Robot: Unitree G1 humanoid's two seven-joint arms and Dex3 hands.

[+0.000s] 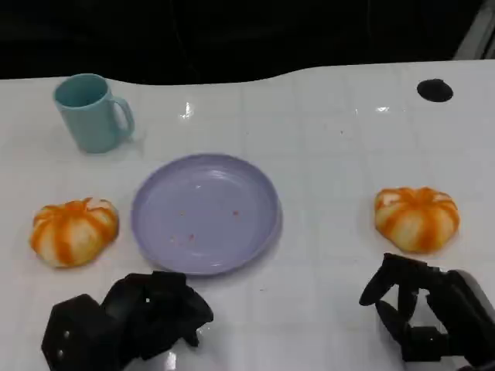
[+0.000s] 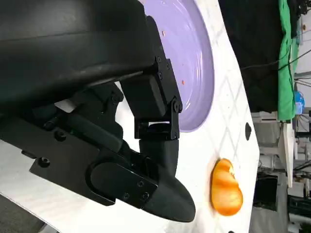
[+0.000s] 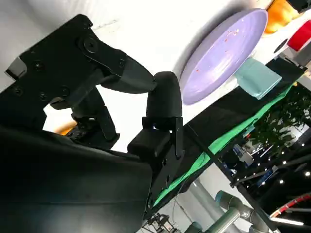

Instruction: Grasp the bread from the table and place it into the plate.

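Two orange-and-white striped bread rolls lie on the white table. The left bread point(image 1: 73, 230) sits just left of the empty purple plate point(image 1: 205, 212). The right bread point(image 1: 416, 218) lies well to the plate's right. My left hand point(image 1: 131, 318) hovers over the table in front of the plate, holding nothing, with its fingers point(image 2: 155, 121) loosely bent. My right hand point(image 1: 421, 313) sits just in front of the right bread, fingers closed and empty. The left wrist view has the plate point(image 2: 194, 58) and the right bread point(image 2: 226, 187). The right wrist view has the plate point(image 3: 223, 53) and the left bread point(image 3: 279, 12).
A teal mug point(image 1: 91, 112) stands at the back left, behind the left bread, and appears in the right wrist view point(image 3: 257, 77). A small black mark point(image 1: 435, 90) lies at the back right. The table's far edge borders a dark background.
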